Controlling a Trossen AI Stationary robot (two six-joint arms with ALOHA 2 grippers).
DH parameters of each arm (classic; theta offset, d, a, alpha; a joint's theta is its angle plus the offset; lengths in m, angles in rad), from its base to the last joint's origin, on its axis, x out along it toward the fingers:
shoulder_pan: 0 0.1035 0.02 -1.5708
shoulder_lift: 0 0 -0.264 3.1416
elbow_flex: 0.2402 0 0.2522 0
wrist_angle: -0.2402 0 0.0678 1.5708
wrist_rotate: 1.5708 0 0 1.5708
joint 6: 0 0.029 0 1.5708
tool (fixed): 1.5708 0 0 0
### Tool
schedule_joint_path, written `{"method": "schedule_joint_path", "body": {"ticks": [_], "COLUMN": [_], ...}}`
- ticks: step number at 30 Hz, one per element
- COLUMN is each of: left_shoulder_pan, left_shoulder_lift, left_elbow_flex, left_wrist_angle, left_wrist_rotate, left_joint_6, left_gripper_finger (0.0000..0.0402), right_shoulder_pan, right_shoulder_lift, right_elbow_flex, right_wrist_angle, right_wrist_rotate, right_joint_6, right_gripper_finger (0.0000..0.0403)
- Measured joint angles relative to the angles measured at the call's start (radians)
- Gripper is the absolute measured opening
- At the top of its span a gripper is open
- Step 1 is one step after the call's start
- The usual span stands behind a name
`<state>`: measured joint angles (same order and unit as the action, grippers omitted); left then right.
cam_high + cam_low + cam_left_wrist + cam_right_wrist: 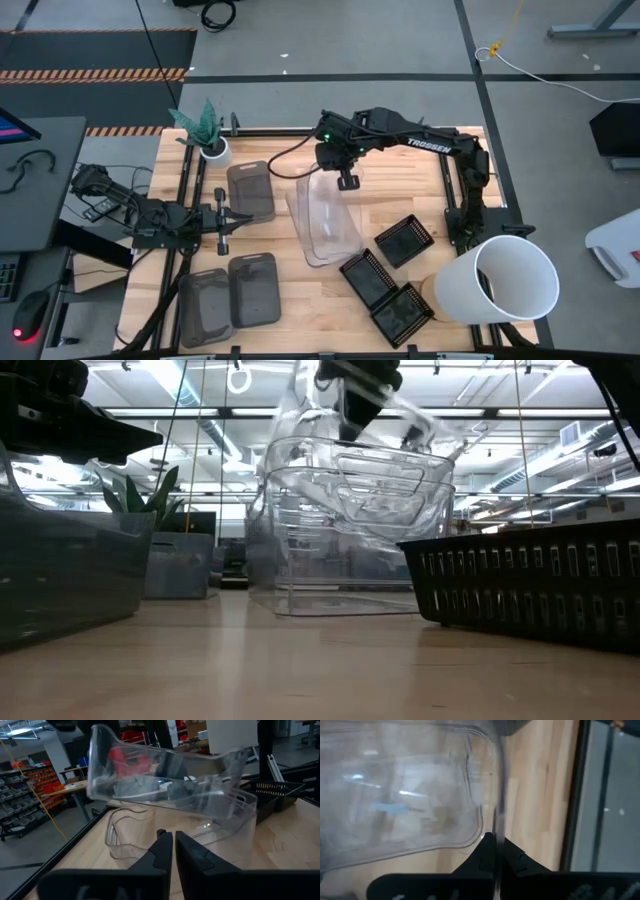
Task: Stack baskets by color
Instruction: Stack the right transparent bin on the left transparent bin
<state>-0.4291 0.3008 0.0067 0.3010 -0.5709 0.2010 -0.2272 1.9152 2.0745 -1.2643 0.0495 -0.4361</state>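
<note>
The white bucket [497,281] is standing upright at the table's right corner. The right gripper [347,181] is pinching the rim of a clear basket [322,205], holding it tilted over another clear basket [333,243] sitting mid-table. Three grey baskets [251,189] are resting on the left, three black mesh baskets [404,240] on the right. The left gripper [222,219] is waiting by the grey ones, nearly closed, holding nothing
</note>
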Motion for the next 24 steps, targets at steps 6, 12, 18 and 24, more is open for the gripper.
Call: {"method": "schedule_joint_path", "body": {"ticks": [6, 12, 18, 24], "left_shoulder_pan": [0.000, 0.000, 0.000, 0.000], "left_shoulder_lift": [0.000, 0.000, 0.000, 0.000], "left_elbow_flex": [0.000, 0.000, 0.000, 0.000], "left_wrist_angle": [0.000, 0.000, 0.000, 0.000], "left_wrist_rotate": [0.000, 0.000, 0.000, 0.000], "left_joint_6": [0.000, 0.000, 0.000, 0.000], "left_gripper_finger": [0.0028, 0.0034, 0.0027, 0.0029], "right_shoulder_pan": [0.017, 0.016, 0.017, 0.017], "right_shoulder_lift": [0.000, 0.000, 0.000, -0.018], "right_elbow_flex": [0.018, 0.020, 0.020, 0.020], "right_wrist_angle": [-0.007, -0.024, -0.014, 0.006], "right_wrist_rotate": [0.052, 0.053, 0.066, 0.096], "right_joint_6": [-0.103, -0.213, -0.276, -0.285], "right_gripper_finger": [0.0001, 0.0001, 0.0001, 0.0000]}}
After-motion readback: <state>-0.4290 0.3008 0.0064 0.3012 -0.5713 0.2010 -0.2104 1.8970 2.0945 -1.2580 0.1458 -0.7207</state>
